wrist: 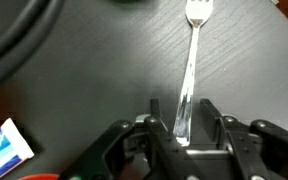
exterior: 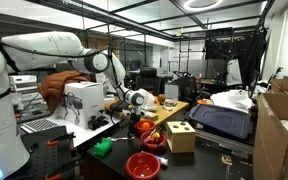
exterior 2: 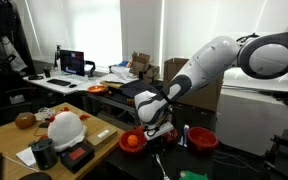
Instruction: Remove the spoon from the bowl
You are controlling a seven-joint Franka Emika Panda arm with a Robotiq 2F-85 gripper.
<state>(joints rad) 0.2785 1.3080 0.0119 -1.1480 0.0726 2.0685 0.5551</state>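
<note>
On my feed, the dark grey, grained tabletop (wrist: 94, 100) carries a slim silver metal utensil (wrist: 190, 70), a blue-and-white packet (wrist: 2, 148) and a wide round bright red plastic bowl (exterior: 142, 165).

Your utensil (wrist: 190, 70): polished metal, glare along handle.
Tabletop (wrist: 94, 90) under it: dark, matt, fine grain lines.
Your gripper (wrist: 184, 120): black, matt, plastic look.
Bowl (exterior: 142, 165): red plastic, glossy.
Box (exterior: 181, 137): tan wood, matt.
Arm (exterior 2: 224, 60) shells: white, smooth, you see sheen.
Cartons (exterior: 284, 130): brown cardboard, dull.
</note>
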